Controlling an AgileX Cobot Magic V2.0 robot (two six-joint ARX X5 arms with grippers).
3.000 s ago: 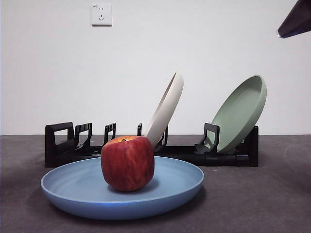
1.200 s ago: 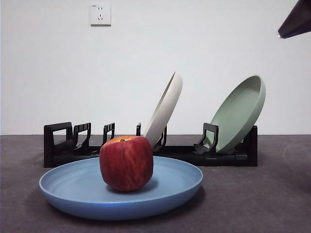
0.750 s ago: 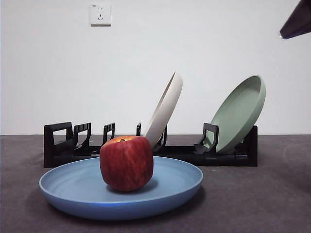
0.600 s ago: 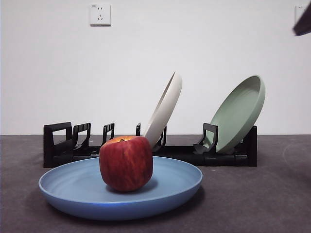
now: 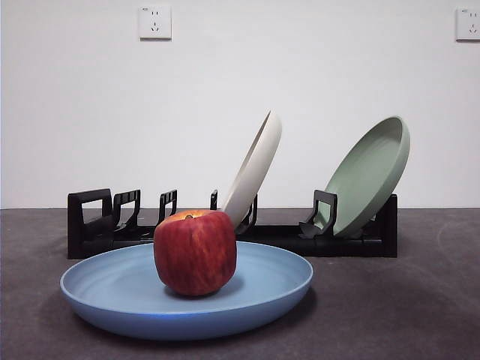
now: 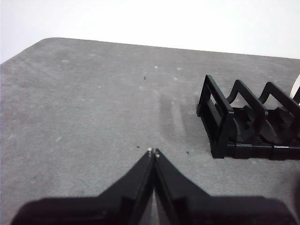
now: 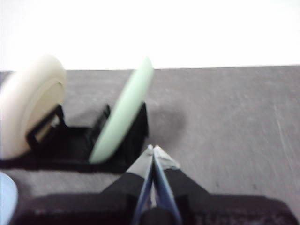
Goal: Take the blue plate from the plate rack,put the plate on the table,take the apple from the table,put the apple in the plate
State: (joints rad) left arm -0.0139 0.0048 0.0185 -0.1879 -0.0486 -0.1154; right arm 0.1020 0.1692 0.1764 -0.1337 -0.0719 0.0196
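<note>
The blue plate [image 5: 187, 298] lies flat on the counter [image 5: 405, 315], near the camera in the front view, and the apple [image 5: 195, 251] sits in it, upright, stem up, a little right of the plate's middle. A yellow-orange patch shows around the stem.

Behind the plate stands the plate rack [image 5: 94, 225], long and black, running across the counter. 2 plates lean in its slots — the cream-white plate [image 5: 253, 171] about midway along and the sage-green plate [image 5: 369, 176] at the right end, both tilted to the right. The rack's left slots hold nothing. On the wall behind are 2 sockets, one wall socket [image 5: 154, 22] at upper left and another at the upper right corner.

Neither arm shows in the front view. The left end effector [image 6: 153, 152] hangs above bare counter near the rack's empty end, its 2 jaws pressed together tip to tip and gripping nothing. The right end effector [image 7: 153, 149] is likewise closed on nothing — jaws meeting at a point — and it hangs near the rack end that carries the sage-green plate, with the cream-white plate further along; that view is blurred. A sliver of the blue plate shows at its lower corner.
</note>
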